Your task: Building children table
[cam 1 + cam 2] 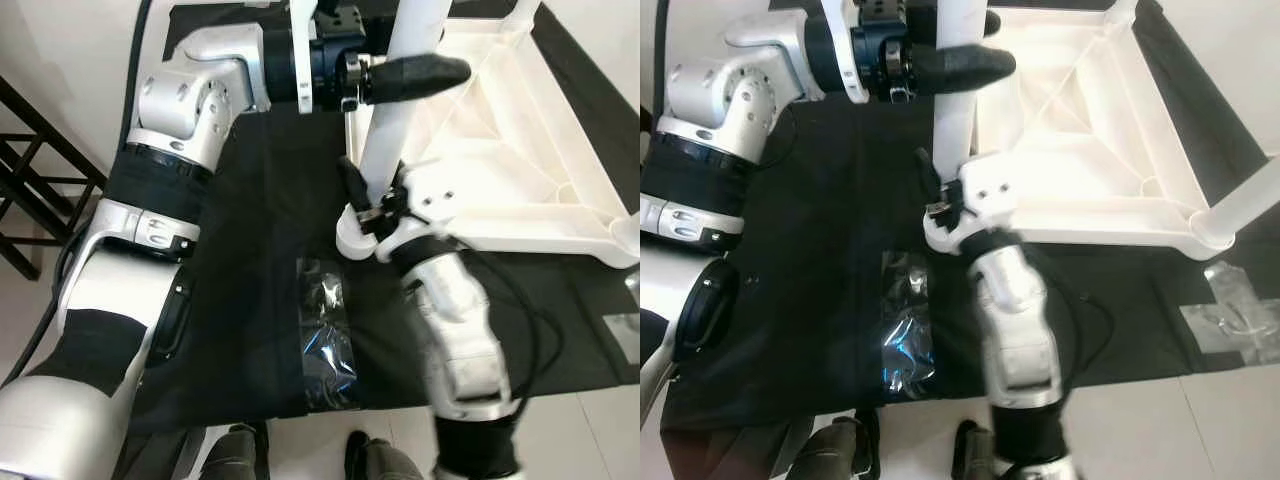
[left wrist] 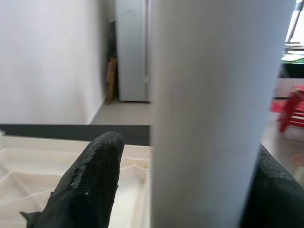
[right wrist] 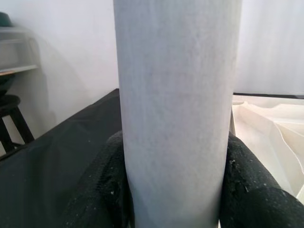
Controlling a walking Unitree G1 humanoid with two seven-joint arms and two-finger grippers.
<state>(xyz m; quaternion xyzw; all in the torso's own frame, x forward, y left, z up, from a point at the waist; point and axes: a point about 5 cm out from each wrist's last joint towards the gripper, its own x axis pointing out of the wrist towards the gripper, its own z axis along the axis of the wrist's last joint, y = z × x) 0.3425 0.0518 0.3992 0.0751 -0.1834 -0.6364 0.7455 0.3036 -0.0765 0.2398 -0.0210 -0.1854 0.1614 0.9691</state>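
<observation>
A white cylindrical table leg stands roughly upright, its long axis rising from the near corner of the upturned white plastic tabletop, whose ribbed underside faces up on a black cloth. The left gripper has its jaws open around the leg high up; one black textured finger lies across its front. The right gripper clamps the smooth, matte leg low down near its base. A crinkled clear plastic bag lies on the cloth nearby, with pale floor beyond the cloth's near edge
</observation>
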